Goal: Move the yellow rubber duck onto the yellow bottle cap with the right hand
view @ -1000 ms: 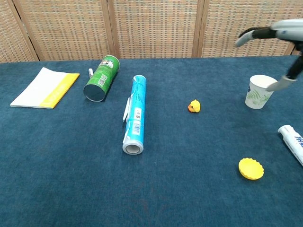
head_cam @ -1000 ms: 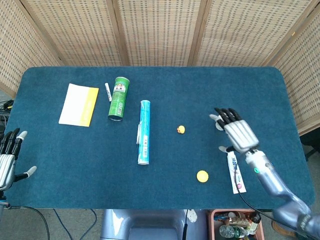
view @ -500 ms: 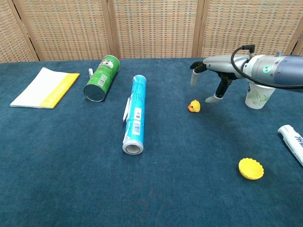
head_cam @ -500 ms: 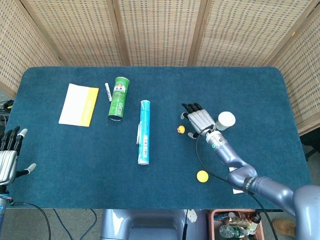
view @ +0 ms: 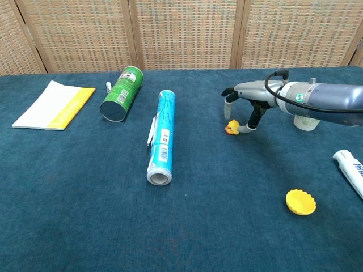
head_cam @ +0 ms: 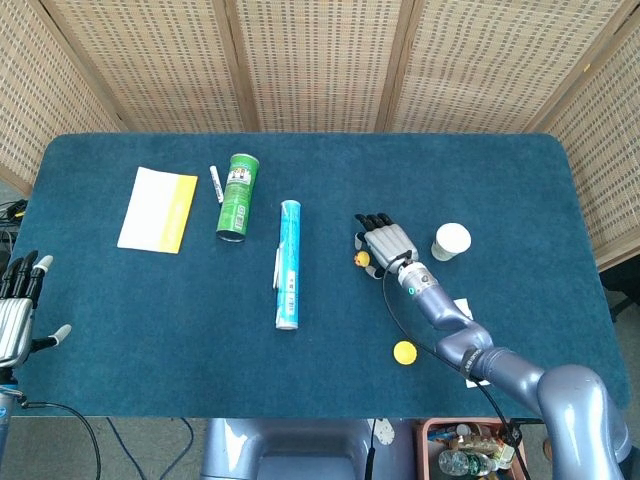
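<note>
You get bright, even, diffuse light in both views, so the blue worktop [head_cam: 480, 170] shows no glare and things cast only faint, soft shadows, while focus stays sharp across each frame, with slight bending of the worktop's edges in the head view.

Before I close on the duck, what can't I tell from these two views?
- Cup: chest view, forearm hides most.
- Left hand: head view, edge cuts it; absent from chest view.
- Tube: chest view, edge cuts it.
</note>
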